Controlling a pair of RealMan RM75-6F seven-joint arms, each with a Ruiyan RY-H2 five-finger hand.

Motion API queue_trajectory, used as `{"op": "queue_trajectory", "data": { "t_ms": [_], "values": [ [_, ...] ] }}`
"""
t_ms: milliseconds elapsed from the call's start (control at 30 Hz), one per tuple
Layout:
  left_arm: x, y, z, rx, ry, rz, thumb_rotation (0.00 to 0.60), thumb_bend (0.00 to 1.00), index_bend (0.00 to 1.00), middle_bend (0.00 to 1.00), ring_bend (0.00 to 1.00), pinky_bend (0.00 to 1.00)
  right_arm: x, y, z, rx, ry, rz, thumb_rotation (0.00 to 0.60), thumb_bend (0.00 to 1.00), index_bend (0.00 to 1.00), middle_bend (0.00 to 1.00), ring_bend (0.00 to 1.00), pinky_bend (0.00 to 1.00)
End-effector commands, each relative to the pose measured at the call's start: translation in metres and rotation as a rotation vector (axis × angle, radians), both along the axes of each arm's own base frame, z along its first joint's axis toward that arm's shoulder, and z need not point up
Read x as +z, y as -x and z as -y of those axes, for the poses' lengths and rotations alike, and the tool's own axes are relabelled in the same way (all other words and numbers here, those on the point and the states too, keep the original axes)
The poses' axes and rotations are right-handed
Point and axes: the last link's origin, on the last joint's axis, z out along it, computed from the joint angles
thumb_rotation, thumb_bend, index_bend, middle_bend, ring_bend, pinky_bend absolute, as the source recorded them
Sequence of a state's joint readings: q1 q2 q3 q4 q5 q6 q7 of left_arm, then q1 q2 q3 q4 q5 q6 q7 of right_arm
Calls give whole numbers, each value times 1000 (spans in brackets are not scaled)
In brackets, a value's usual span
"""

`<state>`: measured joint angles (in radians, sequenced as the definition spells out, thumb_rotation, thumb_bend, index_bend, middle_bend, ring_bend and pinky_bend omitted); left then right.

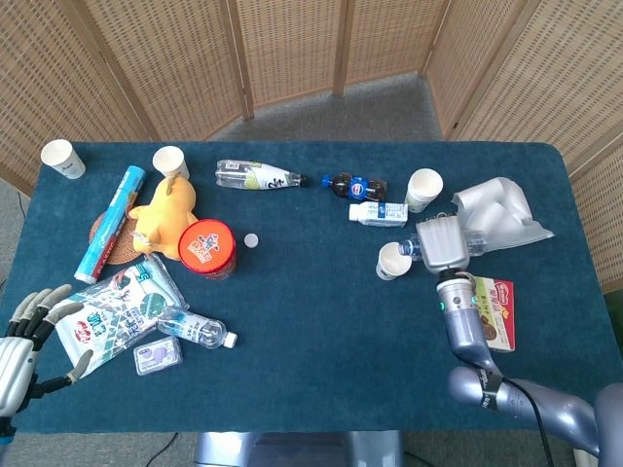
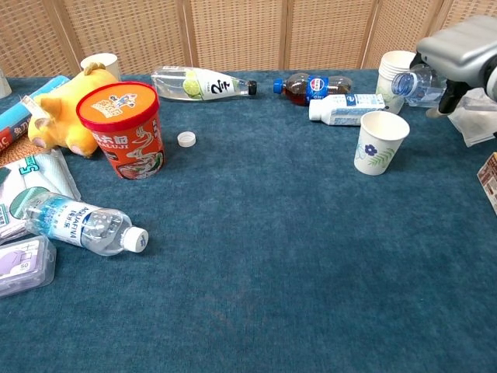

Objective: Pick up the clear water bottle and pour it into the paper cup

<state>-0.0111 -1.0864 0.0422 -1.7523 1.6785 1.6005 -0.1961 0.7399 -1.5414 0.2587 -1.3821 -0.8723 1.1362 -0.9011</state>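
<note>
My right hand (image 1: 444, 244) grips the clear water bottle (image 1: 473, 239), which lies nearly level with its capless mouth pointing left. In the chest view the right hand (image 2: 461, 48) holds the bottle (image 2: 416, 84) just above and right of the paper cup (image 2: 380, 141), apart from its rim. That flower-printed cup (image 1: 391, 261) stands upright on the blue table. No water stream shows. At the table's near left corner my left hand (image 1: 27, 339) hovers with fingers spread, holding nothing.
Behind the cup lie a white milk bottle (image 2: 346, 108) and a cola bottle (image 2: 311, 85), with stacked paper cups (image 2: 394, 71) beside them. A white bag (image 1: 501, 211) and snack box (image 1: 494, 311) sit right. A labelled water bottle (image 2: 81, 225), red noodle tub (image 2: 130, 130) and yellow plush (image 2: 66, 107) sit left.
</note>
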Motion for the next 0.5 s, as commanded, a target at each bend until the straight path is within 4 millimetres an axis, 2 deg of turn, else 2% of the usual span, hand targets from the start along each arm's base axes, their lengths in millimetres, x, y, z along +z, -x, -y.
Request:
{"op": "queue_trajectory", "data": {
  "t_ms": [33, 233, 500],
  "values": [
    [0, 0, -1, 1, 1, -1, 447, 385, 208, 118, 0, 0, 6, 0, -1, -46, -10, 115, 600, 305, 690, 695, 591, 603],
    [-2, -1, -1, 2, 8, -1, 447, 385, 207, 117, 0, 0, 17, -1, -7, -131, -34, 359, 600, 306, 689, 693, 590, 603],
    [-3, 0, -1, 8, 13, 0, 446, 385, 207, 117, 0, 0, 33, -5, -21, -167, -83, 576, 600, 303, 689, 693, 590, 603]
  ]
}}
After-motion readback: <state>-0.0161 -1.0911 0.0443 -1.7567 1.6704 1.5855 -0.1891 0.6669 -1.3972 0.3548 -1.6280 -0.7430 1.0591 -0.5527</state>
